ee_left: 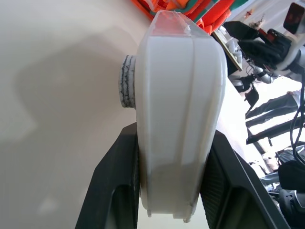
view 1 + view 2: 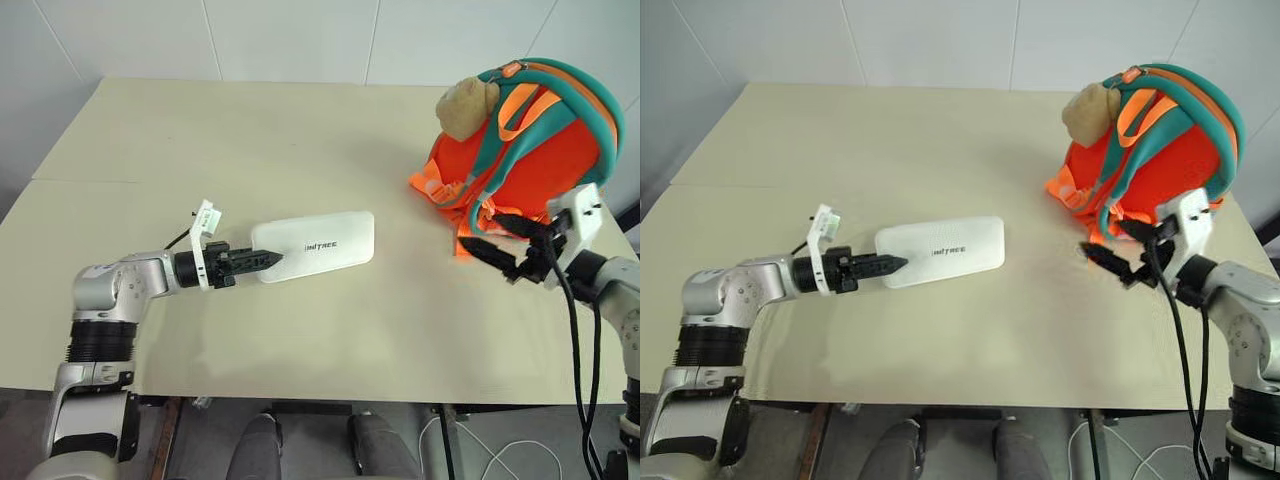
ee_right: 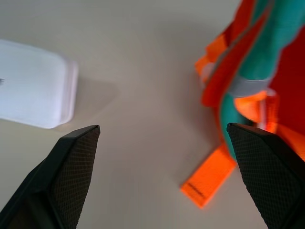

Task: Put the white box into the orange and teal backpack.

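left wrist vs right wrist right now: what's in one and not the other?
Left wrist view alone: the left gripper shut on the white box, seen edge-on between its two fingers, a small grey round part on the box's side, and the right gripper beyond it.

Right wrist view alone: the right gripper's own wide-open fingers, a loose orange strap end lying flat on the table, and the box's flat lid.

Both: the box, the table, and the orange and teal backpack.
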### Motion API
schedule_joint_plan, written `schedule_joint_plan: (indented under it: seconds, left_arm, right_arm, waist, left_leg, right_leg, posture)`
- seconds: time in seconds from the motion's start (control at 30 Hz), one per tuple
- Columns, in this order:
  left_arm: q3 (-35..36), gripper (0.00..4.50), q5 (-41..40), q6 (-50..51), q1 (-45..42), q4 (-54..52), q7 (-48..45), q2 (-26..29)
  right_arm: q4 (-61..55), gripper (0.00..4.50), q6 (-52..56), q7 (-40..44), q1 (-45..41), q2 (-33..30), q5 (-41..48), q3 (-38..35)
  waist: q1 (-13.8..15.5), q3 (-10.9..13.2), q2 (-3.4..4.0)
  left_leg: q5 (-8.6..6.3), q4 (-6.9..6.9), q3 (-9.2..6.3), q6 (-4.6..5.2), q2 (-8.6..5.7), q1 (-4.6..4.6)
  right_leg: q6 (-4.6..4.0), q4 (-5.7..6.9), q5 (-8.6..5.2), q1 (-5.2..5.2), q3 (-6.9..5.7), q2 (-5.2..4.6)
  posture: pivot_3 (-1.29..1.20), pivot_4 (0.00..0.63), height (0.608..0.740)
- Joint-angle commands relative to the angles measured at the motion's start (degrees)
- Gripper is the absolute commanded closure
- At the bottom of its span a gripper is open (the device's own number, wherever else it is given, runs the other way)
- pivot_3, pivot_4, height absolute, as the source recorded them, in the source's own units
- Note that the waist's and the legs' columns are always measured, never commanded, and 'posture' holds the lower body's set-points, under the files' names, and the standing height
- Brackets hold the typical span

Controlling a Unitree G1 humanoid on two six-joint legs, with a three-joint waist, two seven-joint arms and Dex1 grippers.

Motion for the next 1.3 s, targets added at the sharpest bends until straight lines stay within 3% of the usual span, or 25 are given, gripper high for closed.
schedule_joint_plan:
  seconds: [0.03, 0.23, 0.5, 0.63, 0.77, 1.0, 1.17, 1.3]
  left_arm:
    - [1.9, 3.20, -1.5, -0.5, 2.3, -4.9, 0.0, 0.8]
    - [3.9, 3.20, -2.1, -0.9, 6.0, -10.1, 2.5, 0.3]
    - [11.3, 3.20, -5.9, 0.3, 12.7, -17.1, 7.4, 0.4]
    - [14.5, 3.20, -8.1, 0.8, 15.2, -19.6, 10.5, -0.6]
    - [16.8, 3.20, -10.0, 0.7, 17.0, -20.7, 12.2, -1.0]
    - [16.0, 3.20, -10.2, 0.2, 19.6, -19.9, 7.8, 5.4]
    - [18.2, 3.20, -10.5, -1.0, 19.0, -17.5, 7.8, 7.9]
    - [19.7, 3.20, -12.4, -0.9, 21.5, -19.3, 4.8, 9.7]
  right_arm:
    - [3.6, 0.00, -1.4, -3.3, -3.9, -1.2, -2.8, 1.2]
    - [22.6, 0.00, -10.2, -9.8, -18.6, 4.2, -11.0, 8.3]
    - [48.6, 0.00, -29.3, -9.5, -36.3, 13.1, -16.0, 12.3]
    - [54.1, 0.93, -39.1, -8.0, -38.2, 15.2, -16.7, 12.1]
    - [43.3, 2.27, -39.2, 4.7, -33.6, 17.4, -9.0, 11.5]
    - [10.5, 4.49, -8.5, 20.7, -23.5, 10.6, 11.9, 15.7]
    - [-4.4, 4.49, 9.0, 24.1, -18.5, 3.3, 25.8, 15.9]
    - [-7.6, 4.49, 15.1, 26.0, -14.9, -2.0, 30.6, 14.9]
  waist:
    - [-0.1, 0.0, 0.00]
    - [-1.1, 0.0, 0.00]
    - [-2.1, 0.0, 0.01]
    - [-2.3, 0.0, 0.01]
    - [-2.5, 0.0, 0.01]
    - [-2.5, 0.0, 0.05]
    - [-2.3, 0.0, 0.05]
    - [-2.2, 0.0, 0.04]
  left_leg:
    - [0.00, -0.05, 0.01, 0.00, 0.00, -0.02]
    - [0.04, -0.12, 0.13, 0.00, 0.01, 0.00]
    - [0.06, -0.33, 0.24, -0.02, 0.04, -0.02]
    - [0.05, -0.35, 0.24, -0.02, 0.05, -0.02]
    - [0.06, -0.33, 0.24, -0.02, 0.05, -0.02]
    - [0.08, -0.35, 0.17, -0.10, 0.10, 0.01]
    - [0.09, -0.37, 0.13, -0.10, 0.13, 0.05]
    - [0.04, -0.40, 0.10, -0.07, 0.12, -0.01]
  right_leg:
    - [-0.02, 0.00, -0.01, -0.04, 0.00, 0.00]
    - [-0.03, 0.05, -0.02, -0.15, 0.07, -0.02]
    - [-0.03, 0.04, -0.02, -0.30, 0.15, -0.02]
    - [-0.03, 0.01, -0.02, -0.29, 0.15, -0.02]
    - [-0.03, 0.06, -0.02, -0.29, 0.14, -0.02]
    - [-0.05, 0.18, -0.04, -0.31, 0.10, 0.01]
    - [-0.11, 0.22, -0.07, -0.31, 0.08, 0.04]
    - [-0.20, 0.05, -0.12, -0.30, 0.03, 0.02]
  posture:
    - [0.00, 0.150, 0.740]
    - [0.00, 0.150, 0.740]
    - [0.00, 0.150, 0.740]
    - [0.00, 0.150, 0.740]
    - [0.00, 0.150, 0.740]
    - [0.00, 0.150, 0.740]
    - [0.00, 0.150, 0.740]
    - [0.00, 0.150, 0.740]
